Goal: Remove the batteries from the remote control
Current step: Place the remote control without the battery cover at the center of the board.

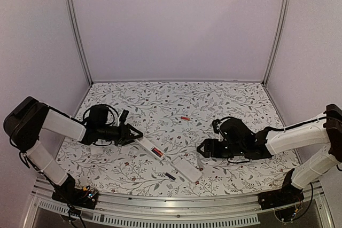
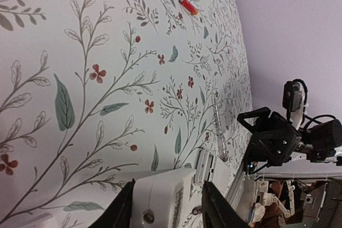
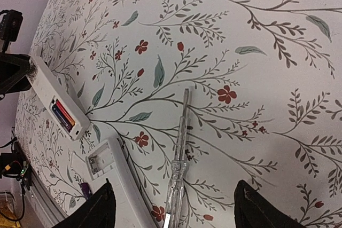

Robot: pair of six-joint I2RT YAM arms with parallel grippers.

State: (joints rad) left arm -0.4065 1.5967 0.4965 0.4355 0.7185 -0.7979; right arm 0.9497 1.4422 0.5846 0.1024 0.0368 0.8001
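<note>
A white remote control [image 1: 151, 148] lies at an angle on the floral cloth. Its bay is open, with a red and a dark battery [image 3: 63, 115] inside. My left gripper [image 2: 168, 185] straddles the remote's end [image 2: 160, 196]; one finger touches it, and a thin gap shows at the other finger [image 2: 216, 206]. A second white remote [image 1: 185, 168] has an empty bay [image 3: 100, 161]. A loose red battery [image 1: 185, 118] lies further back, and a dark purple one [image 1: 170, 175] lies near the front. My right gripper [image 3: 173, 185] is open wide above a clear stick tool [image 3: 179, 174].
Lilac walls with metal corner posts close in the back and both sides. A metal rail [image 1: 176, 206] runs along the near table edge. The right arm's black wrist [image 2: 272, 137] shows beyond the second remote [image 2: 211, 166] in the left wrist view.
</note>
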